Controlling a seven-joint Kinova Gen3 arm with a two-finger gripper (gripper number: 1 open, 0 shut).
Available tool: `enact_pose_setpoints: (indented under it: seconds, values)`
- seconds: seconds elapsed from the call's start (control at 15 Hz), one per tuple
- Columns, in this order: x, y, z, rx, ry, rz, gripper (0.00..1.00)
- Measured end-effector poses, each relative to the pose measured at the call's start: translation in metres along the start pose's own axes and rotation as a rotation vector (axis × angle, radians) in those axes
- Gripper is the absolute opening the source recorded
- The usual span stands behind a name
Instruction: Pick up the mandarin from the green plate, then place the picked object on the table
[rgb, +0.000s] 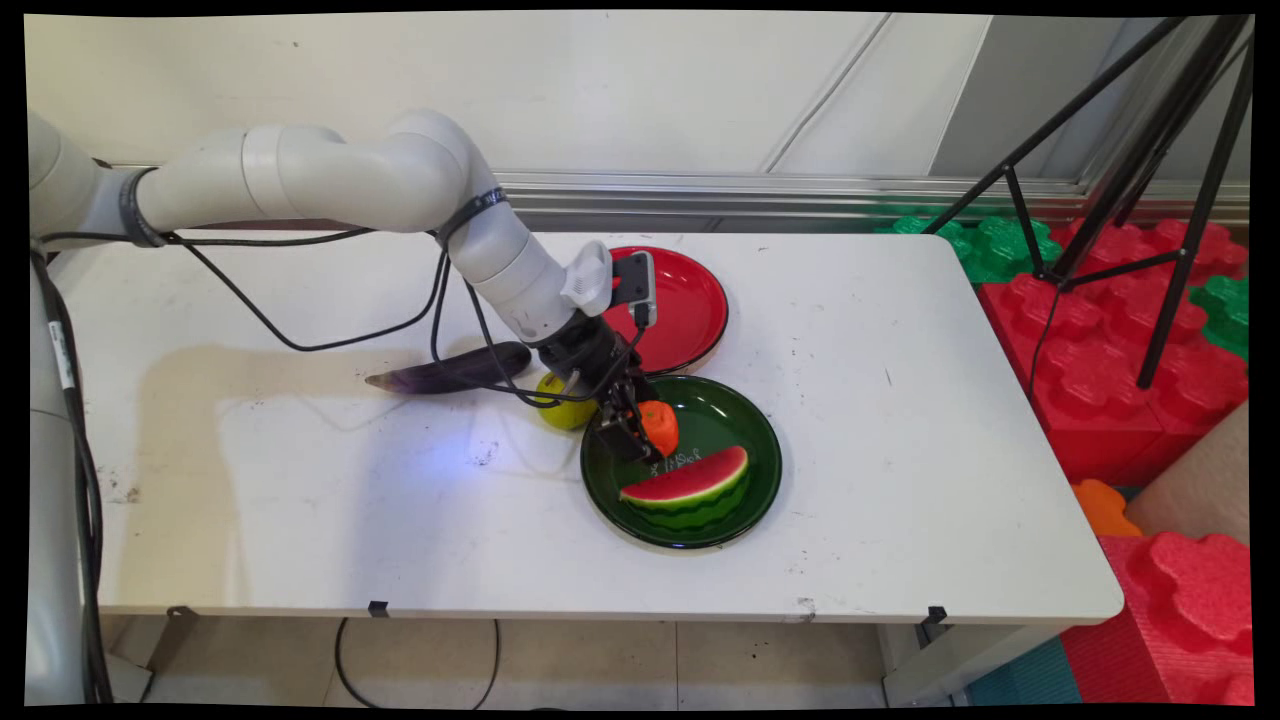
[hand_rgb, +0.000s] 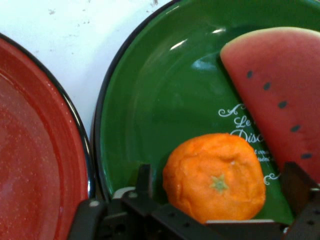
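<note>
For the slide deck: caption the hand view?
Black two-finger gripper straddling round orange tangerine on glossy green plate, beside watermelon slice.

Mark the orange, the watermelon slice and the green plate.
orange (hand_rgb: 215, 177), hand view, on its top near the stem mark.
watermelon slice (rgb: 688, 480), main view, on its red flesh.
green plate (hand_rgb: 150, 115), hand view, on its bare inner surface.

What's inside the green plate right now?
The green plate holds a watermelon slice and an orange, apart, the gripper straddling the orange. Whatever lies under them is hidden.
</note>
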Motion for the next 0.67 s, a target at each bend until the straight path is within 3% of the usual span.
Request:
enact_pose_setpoints:
  seconds: [0.07,0.13,0.67]
  values:
    - [0.0007,-0.0006,0.0013,0.0,0.0,-0.002,1.0]
    - [0.0017,-0.0011,0.0024,-0.001,0.001,-0.003,0.0]
    - [0.0046,-0.0022,0.0037,-0.006,0.001,-0.002,0.0]
